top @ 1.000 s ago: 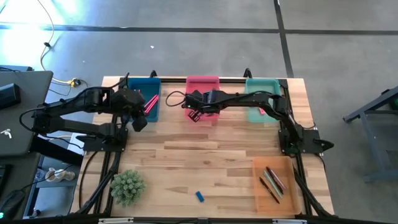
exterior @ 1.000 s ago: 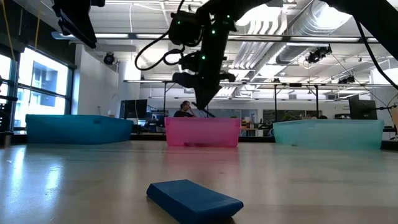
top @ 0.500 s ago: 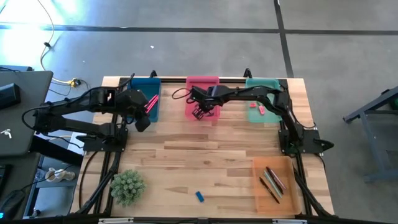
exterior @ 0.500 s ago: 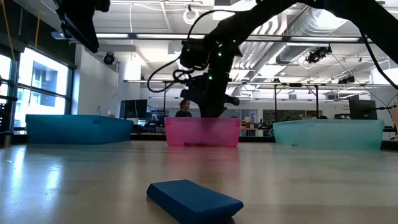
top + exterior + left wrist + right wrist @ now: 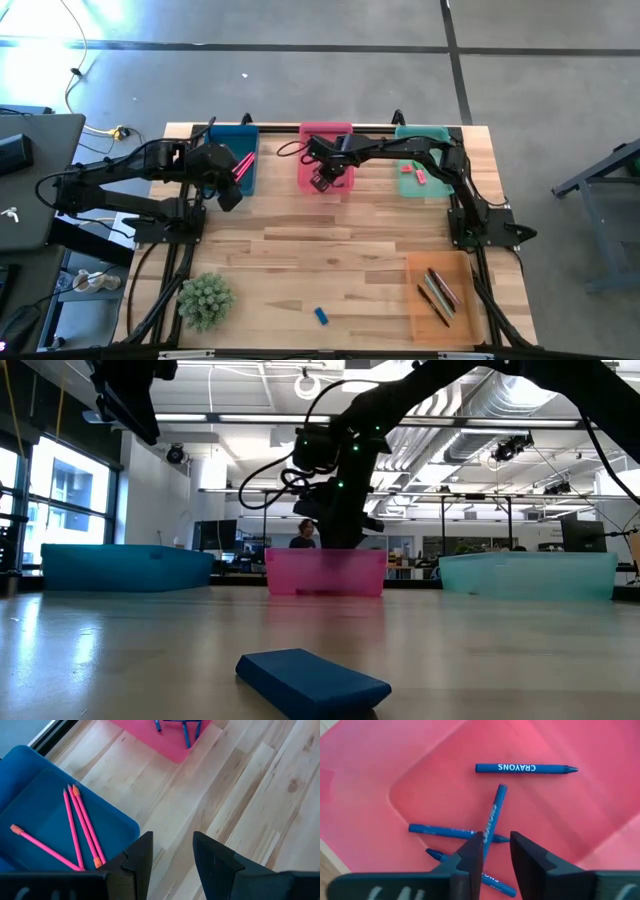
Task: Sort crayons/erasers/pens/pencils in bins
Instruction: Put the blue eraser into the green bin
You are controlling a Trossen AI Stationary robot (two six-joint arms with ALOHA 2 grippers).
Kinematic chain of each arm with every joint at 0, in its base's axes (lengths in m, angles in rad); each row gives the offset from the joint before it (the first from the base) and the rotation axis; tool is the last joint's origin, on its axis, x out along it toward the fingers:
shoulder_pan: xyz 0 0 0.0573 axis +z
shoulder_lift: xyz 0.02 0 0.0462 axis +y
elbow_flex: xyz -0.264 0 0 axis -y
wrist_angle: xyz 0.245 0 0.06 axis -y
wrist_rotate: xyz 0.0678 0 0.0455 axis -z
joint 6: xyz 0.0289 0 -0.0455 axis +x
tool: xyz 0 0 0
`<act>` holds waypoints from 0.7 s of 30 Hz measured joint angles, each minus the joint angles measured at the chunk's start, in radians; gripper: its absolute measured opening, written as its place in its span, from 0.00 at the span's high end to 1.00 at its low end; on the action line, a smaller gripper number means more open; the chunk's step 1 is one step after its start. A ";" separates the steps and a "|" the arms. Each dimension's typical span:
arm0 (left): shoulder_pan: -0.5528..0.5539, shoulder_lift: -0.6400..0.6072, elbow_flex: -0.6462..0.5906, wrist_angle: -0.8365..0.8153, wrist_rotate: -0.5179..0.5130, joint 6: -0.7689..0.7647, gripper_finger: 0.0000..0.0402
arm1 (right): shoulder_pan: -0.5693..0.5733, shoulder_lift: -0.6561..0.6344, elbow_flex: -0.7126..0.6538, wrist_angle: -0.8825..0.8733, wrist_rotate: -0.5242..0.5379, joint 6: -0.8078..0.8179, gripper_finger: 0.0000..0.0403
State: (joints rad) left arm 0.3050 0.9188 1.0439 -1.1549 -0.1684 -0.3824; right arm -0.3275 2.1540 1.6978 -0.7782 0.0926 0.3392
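Bins line the table's (image 5: 300,250) far edge, so read them from your left. At 10 o'clock the blue bin (image 5: 228,140) holds pink pencils (image 5: 82,827), long axes running roughly toward and away from the arms, one crossing them on a slant. Your left gripper (image 5: 170,852) hangs just off that bin's near corner, fingers slightly spread, holding nothing. At 12 o'clock the pink bin (image 5: 325,135) holds four blue crayons (image 5: 492,817): one lies apart across the bin, its tip toward the bin's wall, one stands crosswise to it, and two lie under that one. Your right gripper (image 5: 495,852) hovers over them, fingers a little apart, pinching nothing. At 1 o'clock the teal bin (image 5: 420,135) holds pink erasers (image 5: 418,175). A blue eraser (image 5: 312,682) lies flat at 6 o'clock near the front edge, long axis slanted, beside a green plant (image 5: 205,300) at 7 o'clock. At 4 o'clock the orange bin (image 5: 438,262) holds pens (image 5: 438,290) lying diagonally.
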 joint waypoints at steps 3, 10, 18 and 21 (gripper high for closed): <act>0.000 0.000 0.000 0.000 0.000 -0.007 0.68 | 0.007 0.000 0.000 -0.026 0.012 0.023 0.74; 0.000 0.000 0.000 0.000 -0.010 -0.007 0.68 | 0.063 -0.067 0.000 -0.051 0.144 0.016 0.74; 0.000 0.000 0.000 -0.001 -0.024 0.016 0.68 | 0.158 -0.146 0.001 -0.056 0.089 0.119 0.74; 0.000 0.000 0.000 -0.001 -0.024 0.035 0.68 | 0.208 -0.154 0.002 -0.077 0.088 0.206 0.74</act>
State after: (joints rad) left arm 0.3047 0.9184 1.0439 -1.1557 -0.1921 -0.3479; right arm -0.1194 1.9995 1.6993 -0.8547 0.1806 0.5455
